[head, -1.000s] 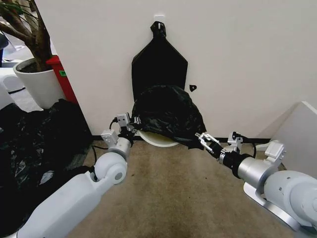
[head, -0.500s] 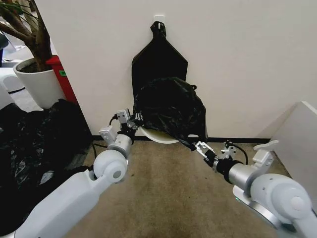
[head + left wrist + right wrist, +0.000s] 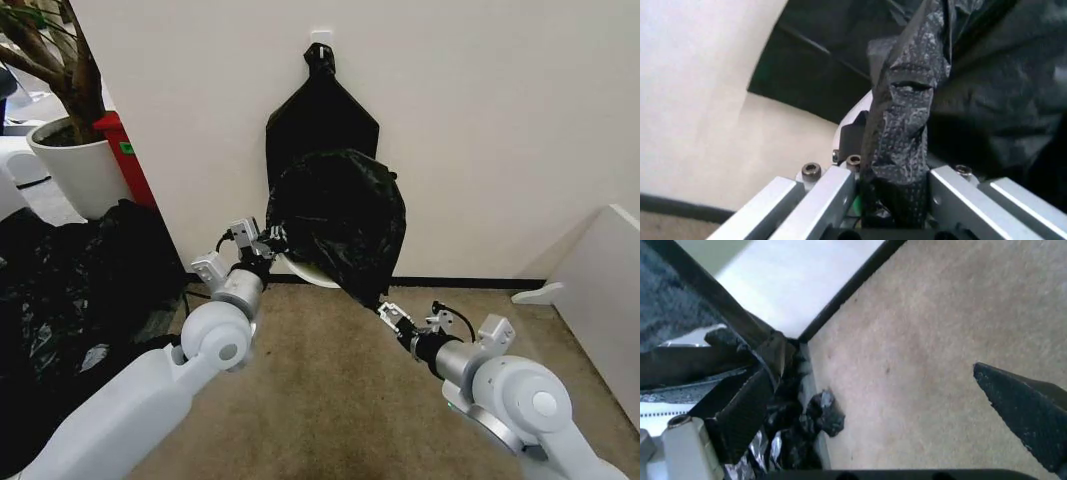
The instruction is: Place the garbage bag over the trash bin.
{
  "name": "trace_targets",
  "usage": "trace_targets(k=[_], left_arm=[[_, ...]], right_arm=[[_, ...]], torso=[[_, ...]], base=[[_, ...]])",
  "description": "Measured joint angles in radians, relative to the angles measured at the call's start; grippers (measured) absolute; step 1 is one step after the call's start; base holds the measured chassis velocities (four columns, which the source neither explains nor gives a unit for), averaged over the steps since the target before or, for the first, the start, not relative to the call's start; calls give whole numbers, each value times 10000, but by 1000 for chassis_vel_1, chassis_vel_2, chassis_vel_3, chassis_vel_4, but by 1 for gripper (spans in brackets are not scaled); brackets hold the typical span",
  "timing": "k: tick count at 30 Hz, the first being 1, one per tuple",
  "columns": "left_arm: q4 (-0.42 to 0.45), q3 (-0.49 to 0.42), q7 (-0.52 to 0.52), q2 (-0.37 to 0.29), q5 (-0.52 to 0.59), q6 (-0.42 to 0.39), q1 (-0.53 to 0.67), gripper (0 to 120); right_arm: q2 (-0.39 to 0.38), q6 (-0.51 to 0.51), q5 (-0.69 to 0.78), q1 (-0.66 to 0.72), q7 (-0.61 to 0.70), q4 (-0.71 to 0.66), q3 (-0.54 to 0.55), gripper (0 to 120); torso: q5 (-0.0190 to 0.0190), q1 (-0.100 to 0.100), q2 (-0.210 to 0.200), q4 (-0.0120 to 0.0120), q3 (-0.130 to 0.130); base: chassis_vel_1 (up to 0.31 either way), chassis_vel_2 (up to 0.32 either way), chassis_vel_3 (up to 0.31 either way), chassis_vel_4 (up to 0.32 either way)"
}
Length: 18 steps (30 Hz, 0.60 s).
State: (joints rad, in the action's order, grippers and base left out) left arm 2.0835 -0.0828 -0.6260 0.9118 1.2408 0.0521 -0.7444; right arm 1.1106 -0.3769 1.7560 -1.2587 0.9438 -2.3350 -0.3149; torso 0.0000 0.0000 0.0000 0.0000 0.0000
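Observation:
The glossy black garbage bag (image 3: 340, 215) hangs stretched in front of the wall, draped over the tilted white trash bin (image 3: 303, 271), of which a strip of rim shows below it. My left gripper (image 3: 268, 240) is shut on the bag's left edge. In the left wrist view the bunched plastic (image 3: 907, 125) sits squeezed between the fingers (image 3: 820, 200). My right gripper (image 3: 385, 309) is low at the bag's bottom corner. In the right wrist view its jaws stand wide apart, with the bag's edge (image 3: 820, 415) caught over one finger (image 3: 740, 405).
A flat black bag (image 3: 320, 115) hangs on the wall behind. Left stand a white plant pot (image 3: 75, 165), a red box (image 3: 125, 150) and a heap of black sheeting (image 3: 70, 290). A white panel (image 3: 610, 290) is at right. Carpet lies in front.
My right gripper has swung left and down toward me, pulling the bag's lower corner with it. The bag now hangs taller and narrower. The left gripper has barely moved.

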Motion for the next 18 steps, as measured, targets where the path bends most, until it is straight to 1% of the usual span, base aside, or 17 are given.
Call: trace_targets(k=[9,10,13,18], left_arm=[[225,-24,-264,143,664,-63,55,0],[375,-6,-381,130,982,-110,26,0],[629,59,-641,88,1531,-216,23,0],[712,156,-795,-7,1851,-285,23,0]], right_arm=[[379,-86,-427,213,-179,539,427,100],[554,-145,-804,222,-334,929,570,100],[809,-226,-1234,300,-551,1452,725,100],[947,-340,-1760,366,-866,1935,844,100]], torso=[[-1,0,0,0,0],[-1,0,0,0,0],[1,0,0,0,0],[0,0,0,0,0]], base=[[0,0,0,0],[0,0,0,0],[0,0,0,0],[0,0,0,0]])
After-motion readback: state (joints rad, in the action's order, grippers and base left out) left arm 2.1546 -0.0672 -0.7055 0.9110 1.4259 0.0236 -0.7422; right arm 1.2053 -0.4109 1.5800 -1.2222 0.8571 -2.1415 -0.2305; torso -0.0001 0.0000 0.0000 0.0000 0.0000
